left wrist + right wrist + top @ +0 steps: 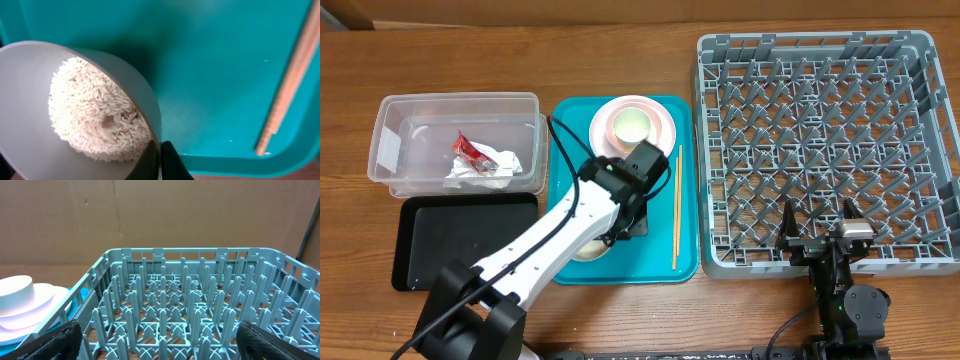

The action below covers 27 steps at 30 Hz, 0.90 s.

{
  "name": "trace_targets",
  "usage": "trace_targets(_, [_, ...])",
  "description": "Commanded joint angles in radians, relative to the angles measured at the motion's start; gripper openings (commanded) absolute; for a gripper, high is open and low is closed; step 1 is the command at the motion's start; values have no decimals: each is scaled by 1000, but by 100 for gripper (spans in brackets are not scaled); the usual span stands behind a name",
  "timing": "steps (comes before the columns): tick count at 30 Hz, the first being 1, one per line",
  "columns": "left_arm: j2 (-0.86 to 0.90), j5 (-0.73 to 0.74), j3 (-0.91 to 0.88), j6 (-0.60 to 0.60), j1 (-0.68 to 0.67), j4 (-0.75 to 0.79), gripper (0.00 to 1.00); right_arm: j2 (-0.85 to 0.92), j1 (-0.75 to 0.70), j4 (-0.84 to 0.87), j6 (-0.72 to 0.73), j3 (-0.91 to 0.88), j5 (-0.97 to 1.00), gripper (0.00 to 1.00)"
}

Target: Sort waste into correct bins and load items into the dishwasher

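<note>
Left gripper (159,159) is pinched on the rim of the rice bowl (30,100), one finger inside the wall and one outside, at the right edge of the bowl. The bowl holds a heap of white rice (95,117) and is held up above the near end of the teal tray (215,75); from overhead the left arm covers most of it. A few stray grains lie on the tray floor. Chopsticks (675,205) lie together along the tray's right side, pointing near to far, apart from the bowl. Right gripper (817,228) has its jaws spread wide with nothing between them, and hangs at the near edge of the dish rack (820,130), facing into the pegs. No dishes show in the rack. Black tray (460,240) is left of the teal tray, and nothing is visible in it. At the far end of the teal tray is the pink plate (660,130) with a small whitish bowl (631,125) on it. Clear tub (400,110) is far left, just beyond the black tray, holding the crumpled napkin (495,165) and the red wrapper (467,147), which touch each other.
</note>
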Motion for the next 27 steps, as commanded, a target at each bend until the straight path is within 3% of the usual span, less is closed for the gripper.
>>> trace_targets(1, [5,-24,88,52,9,-42,4,-10,-2,6,-1,-10,9,100])
trace_targets(9, [-23,1,177,92,63,-147,4,-10,-2,6,-1,-10,9,100])
trace_targets(13, [-70,93,180,161,133,-159,4,-10,-2,6,-1,-10,9,100])
trace_targets(22, [-173,273,178,325,421,-179,4,-10,-2,6,-1,-10,9,100])
trace_targets(27, [-198,455,157,448,640,-179,4,-10,-2,6,-1,-10,9,100])
